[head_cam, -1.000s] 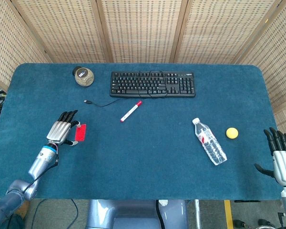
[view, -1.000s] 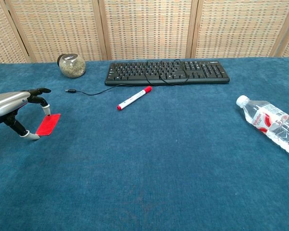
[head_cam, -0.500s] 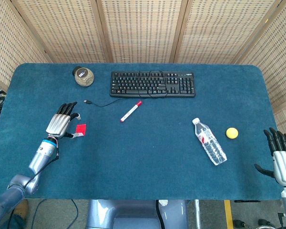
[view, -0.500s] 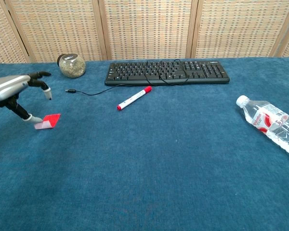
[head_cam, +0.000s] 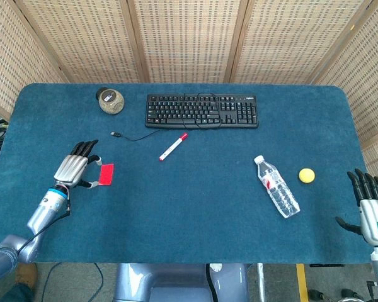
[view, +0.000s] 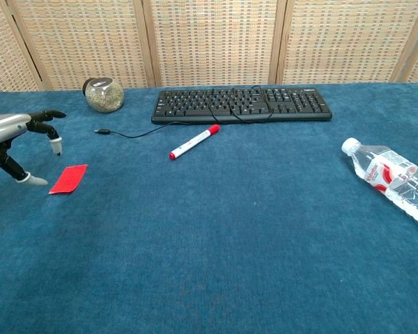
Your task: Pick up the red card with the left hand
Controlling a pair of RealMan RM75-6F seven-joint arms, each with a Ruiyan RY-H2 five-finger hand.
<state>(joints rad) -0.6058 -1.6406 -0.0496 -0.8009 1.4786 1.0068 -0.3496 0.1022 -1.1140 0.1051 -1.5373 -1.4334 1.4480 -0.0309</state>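
Left hand (head_cam: 72, 168) released, fingers spread, hovering just left of flat red card (head_cam: 106, 174); right hand (head_cam: 373, 211) open, far right edge.

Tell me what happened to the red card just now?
The left hand let go of the red card and drew back to the left. The card, tipped up on edge before, now lies flat on the table. The marker, keyboard, bottle and right hand stayed put.

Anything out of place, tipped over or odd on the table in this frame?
The water bottle lies on its side near the yellow ball rather than standing. The keyboard cable loops over its own keys, with the plug end trailing loose on the cloth. The red card lies flat beside the left hand, not held.
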